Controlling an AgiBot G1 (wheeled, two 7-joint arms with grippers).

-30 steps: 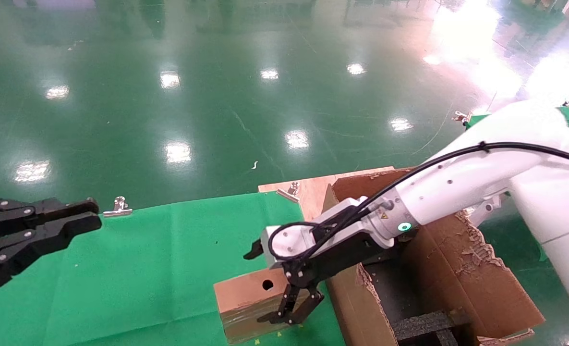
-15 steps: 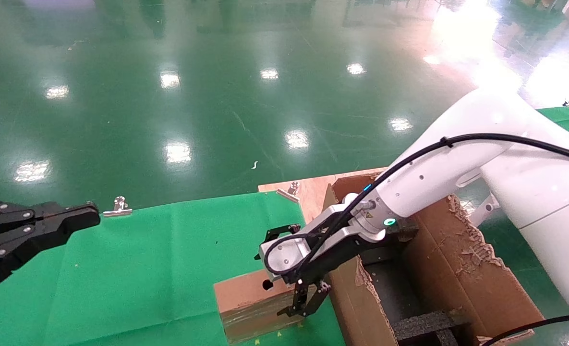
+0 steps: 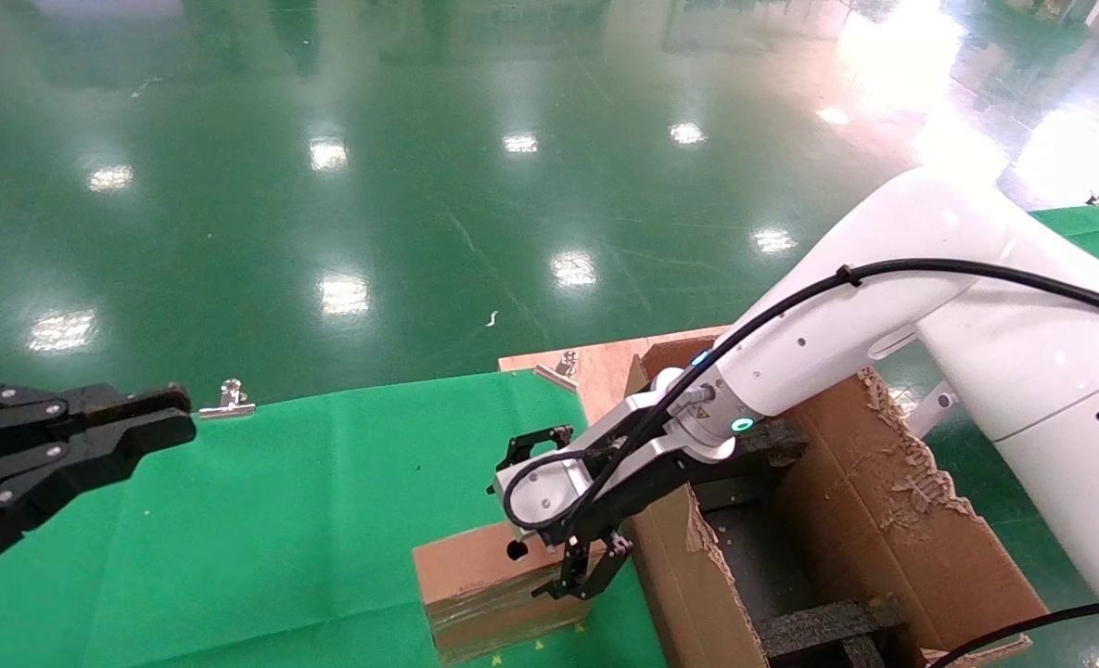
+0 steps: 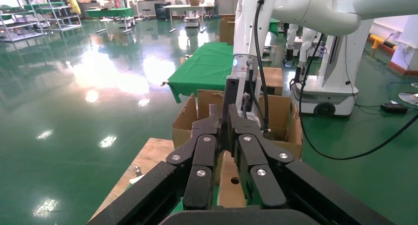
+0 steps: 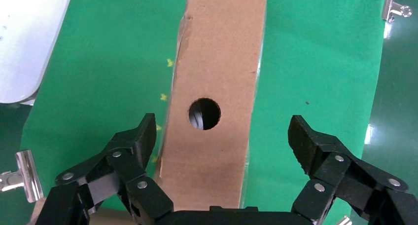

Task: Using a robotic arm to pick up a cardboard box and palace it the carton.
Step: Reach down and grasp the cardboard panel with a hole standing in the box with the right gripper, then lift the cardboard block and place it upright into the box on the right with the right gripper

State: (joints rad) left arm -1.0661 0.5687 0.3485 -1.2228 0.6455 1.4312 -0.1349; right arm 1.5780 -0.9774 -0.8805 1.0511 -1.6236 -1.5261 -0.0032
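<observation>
right pincer [image 5: 219, 136] is hanging spread wide over the cardboard box [image 5: 217, 92], one finger [image 5: 130, 146] off each long side, not touching. box is lying on the green-clothed surface [image 3: 280, 520], round hole up, just beside the carton [image 3: 892, 529] w/ torn flaps & black foam inside. left pincer [image 3: 155, 422] is sitting parked at the surface's left edge, fingers pressed together, well apart from the box.

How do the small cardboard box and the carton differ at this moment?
The cardboard box is closed and smooth; the carton is open with ragged torn flaps. The cardboard box is far smaller and has a round hole; the carton holds black foam. The open right gripper straddles the box, not the carton. Both are brown cardboard.
</observation>
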